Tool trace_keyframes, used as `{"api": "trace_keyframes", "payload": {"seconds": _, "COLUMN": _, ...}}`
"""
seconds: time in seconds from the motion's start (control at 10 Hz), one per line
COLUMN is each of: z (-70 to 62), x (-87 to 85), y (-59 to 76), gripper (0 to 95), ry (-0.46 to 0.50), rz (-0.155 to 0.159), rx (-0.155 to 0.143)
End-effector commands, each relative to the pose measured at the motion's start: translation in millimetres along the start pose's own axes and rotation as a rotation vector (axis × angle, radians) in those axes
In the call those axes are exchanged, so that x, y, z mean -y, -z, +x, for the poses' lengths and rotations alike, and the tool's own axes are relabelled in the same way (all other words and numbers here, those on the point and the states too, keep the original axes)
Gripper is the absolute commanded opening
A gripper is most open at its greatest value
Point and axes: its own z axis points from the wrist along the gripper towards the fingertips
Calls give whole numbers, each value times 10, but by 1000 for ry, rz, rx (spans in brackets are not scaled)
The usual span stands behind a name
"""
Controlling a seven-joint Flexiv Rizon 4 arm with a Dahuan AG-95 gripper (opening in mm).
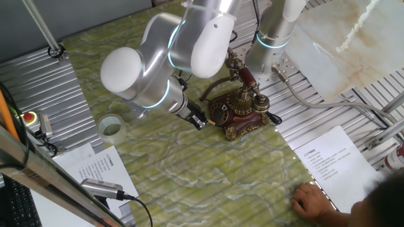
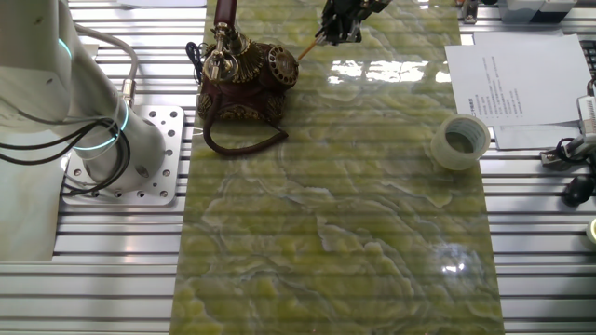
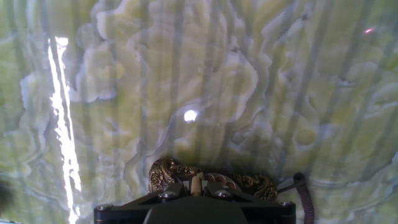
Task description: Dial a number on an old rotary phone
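Because the dial faces outward, the arm (image 1: pixel 170 50) leans low beside the old rotary phone (image 1: pixel 240 110) at the mat's (image 2: pixel 345 214) edge; the gripper (image 2: pixel 340 23), narrowed on a thin stick (image 2: pixel 305 48), aims it at the dial (image 2: pixel 282 65), apparently not yet touching.

Looks like a robotics lab bench: ribbed aluminium table (image 2: pixel 307 307) under a green marble-look mat (image 2: pixel 335 214), arm base bolted to a perforated plate (image 2: pixel 163 154), printed instruction sheets (image 2: pixel 517 79), loose cables (image 1: pixel 328 104).
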Motion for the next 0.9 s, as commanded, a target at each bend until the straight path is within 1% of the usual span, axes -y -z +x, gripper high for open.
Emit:
{"api": "trace_keyframes", "payload": {"seconds": 0.1, "z": 22, "x": -13, "y": 40, "gripper": 0, "ry": -27, "rz": 20, "rx": 12}}
{"api": "trace_keyframes", "payload": {"seconds": 0.2, "z": 40, "x": -19, "y": 75, "gripper": 0, "ry": -40, "rz": 33, "rx": 56}}
{"api": "trace_keyframes", "payload": {"seconds": 0.3, "z": 67, "x": -27, "y": 125, "gripper": 0, "ry": -91, "rz": 87, "rx": 142}}
{"api": "trace_keyframes", "payload": {"seconds": 0.4, "z": 74, "x": -34, "y": 149, "gripper": 0, "ry": -111, "rz": 129, "rx": 171}}
{"api": "trace_keyframes", "payload": {"seconds": 0.5, "z": 75, "x": -45, "y": 178, "gripper": 0, "ry": -123, "rz": 140, "rx": 187}}
{"api": "trace_keyframes", "payload": {"seconds": 0.9, "z": 84, "x": -64, "y": 229, "gripper": 0, "ry": -138, "rz": 143, "rx": 215}}
